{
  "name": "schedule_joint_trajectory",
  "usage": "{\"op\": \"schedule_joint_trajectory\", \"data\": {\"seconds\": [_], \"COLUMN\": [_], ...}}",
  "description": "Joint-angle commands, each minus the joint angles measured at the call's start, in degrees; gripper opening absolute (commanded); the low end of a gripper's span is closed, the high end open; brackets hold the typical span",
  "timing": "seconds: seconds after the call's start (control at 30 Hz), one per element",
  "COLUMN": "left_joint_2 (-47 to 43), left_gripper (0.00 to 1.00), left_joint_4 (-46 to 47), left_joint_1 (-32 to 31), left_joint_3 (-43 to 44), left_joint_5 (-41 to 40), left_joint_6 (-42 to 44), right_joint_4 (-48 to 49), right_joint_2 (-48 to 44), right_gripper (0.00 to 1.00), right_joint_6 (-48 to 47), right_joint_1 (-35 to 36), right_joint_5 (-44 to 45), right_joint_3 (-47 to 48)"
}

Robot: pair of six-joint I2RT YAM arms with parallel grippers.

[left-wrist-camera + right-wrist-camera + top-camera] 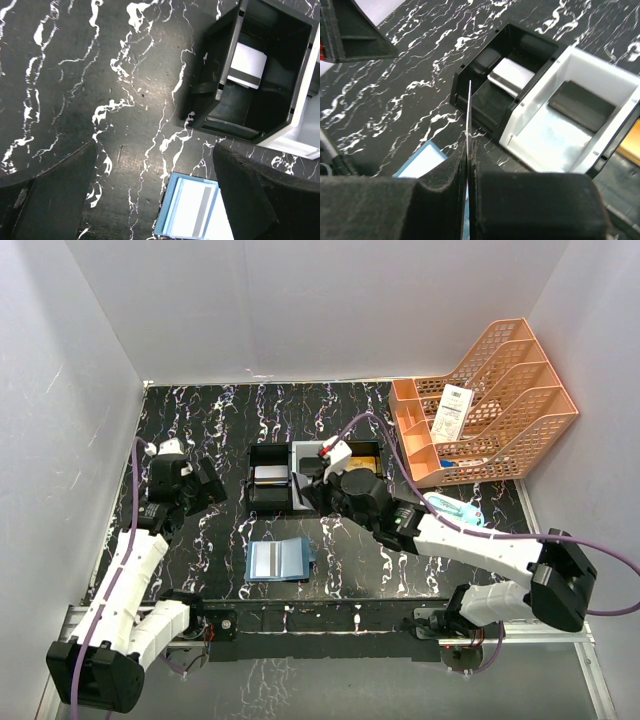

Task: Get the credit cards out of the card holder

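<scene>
— Where is the card holder (280, 560) lying?
— It is lying open near the worktop's (200, 420) near edge, about midway along it, in front of the tray (530, 107). The left wrist view is cutting it off at the bottom, and one finger is covering its right side.
— What is the right pincer (470, 155) doing?
— It is pinching a thin card (469, 110) edge-on by the tray's near wall, so only a bright sliver is showing and I cannot tell its colour. From above, the wrist is hiding the grip.
— And the left pincer (152, 167)?
— It is hanging with its fingers spread wide, gripping nothing, towards the worktop's left edge.
— Is anything sitting in the tray?
— A pale card (247, 67) with a dark stripe is leaning in the black left compartment, partly behind the wall. A dark card (582, 102) is lying in the white middle one. A gold thing (365, 452) is showing in the right compartment, mostly hidden by the arm.
</scene>
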Motion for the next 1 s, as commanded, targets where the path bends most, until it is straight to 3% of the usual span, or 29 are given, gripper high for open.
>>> {"op": "schedule_joint_trajectory", "data": {"seconds": [0.0,0.23,0.47,0.8,0.97], "left_joint_2": [-2.9,-4.59,-10.29,-10.25,-13.31], "left_gripper": [0.99,0.99,0.99,0.99,0.99], "left_joint_4": [0.82,-2.48,-3.4,-6.25,-8.03], "left_joint_1": [0.76,0.76,0.75,0.76,0.75], "left_joint_3": [0.07,-0.65,-1.73,-0.61,-0.25], "left_joint_5": [-6.21,-6.21,-10.02,-14.38,-19.32], "left_joint_6": [1.96,-2.76,-4.32,-6.03,-8.07], "right_joint_4": [0.6,6.19,4.78,-0.98,1.87], "right_joint_2": [2.93,9.46,18.73,35.08,40.35], "right_gripper": [0.0,0.0,0.0,0.0,0.0], "right_joint_6": [-11.34,-23.63,-29.36,-38.37,-43.81], "right_joint_1": [1.19,2.73,3.34,3.34,2.98], "right_joint_5": [3.34,8.61,11.92,14.09,18.48], "right_joint_3": [5.67,8.24,15.66,30.89,33.72]}}
